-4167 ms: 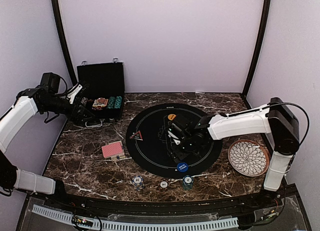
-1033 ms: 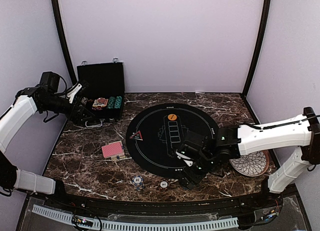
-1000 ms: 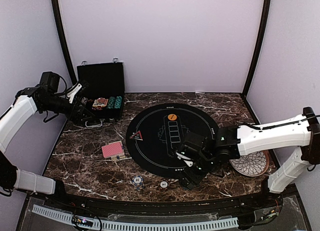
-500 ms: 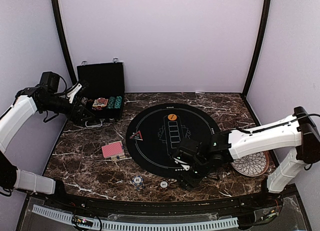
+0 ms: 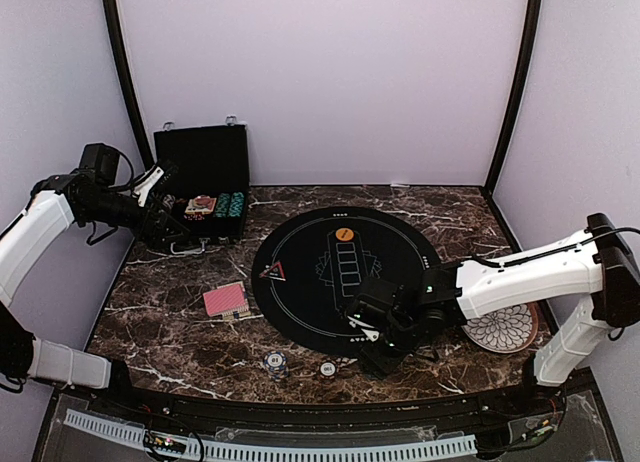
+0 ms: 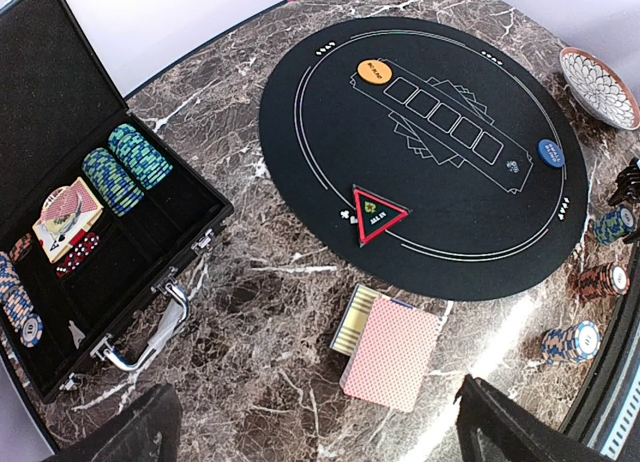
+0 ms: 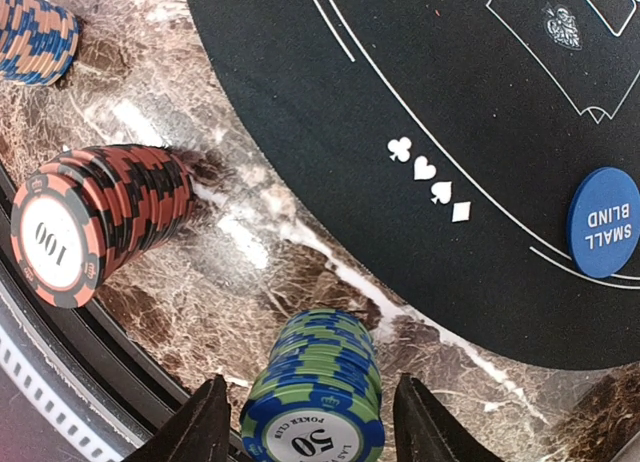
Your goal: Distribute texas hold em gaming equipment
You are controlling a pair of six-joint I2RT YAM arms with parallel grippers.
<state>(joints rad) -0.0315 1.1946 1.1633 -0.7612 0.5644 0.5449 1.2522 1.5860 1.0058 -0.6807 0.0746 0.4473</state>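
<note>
Inspection of the table (image 5: 170, 337), as observed from the room.

1. Right gripper (image 7: 315, 432): low over the near edge of the table, just outside the round black mat (image 6: 420, 152). Its fingers (image 7: 212, 422) stand apart astride a blue-and-green chip stack (image 7: 318, 382) with "50" on its top chip. A thin gap shows on each side, so the stack is flanked but not clamped.

2. Left gripper (image 6: 315, 427): held high above the left part of the table, near the black case (image 6: 40, 92). Its fingers are spread wide with nothing between them.

3. Other chips on the table: a red stack marked "100" (image 7: 100, 222) lies beside the flanked stack, and an orange-and-blue stack (image 7: 35, 37) lies beyond that one. All three stand on bare marble along the near edge, apart from one another.

4. On the mat: the orange disc button (image 6: 372, 72) sits at the far side. The blue disc button (image 7: 605, 222), lettered "SMALL BLIND", sits at the near rim. The red-edged triangle marker (image 6: 379, 214) sits at the left rim.

5. The deck of red-backed cards (image 6: 390, 350) lies on the marble left of the mat, between it and the case.

6. The case stands open at the far left corner. It holds rows of teal chips (image 6: 125, 167) and a further pack of cards (image 6: 68, 210).

7. The white patterned plate (image 6: 600, 87) rests right of the mat.
</note>
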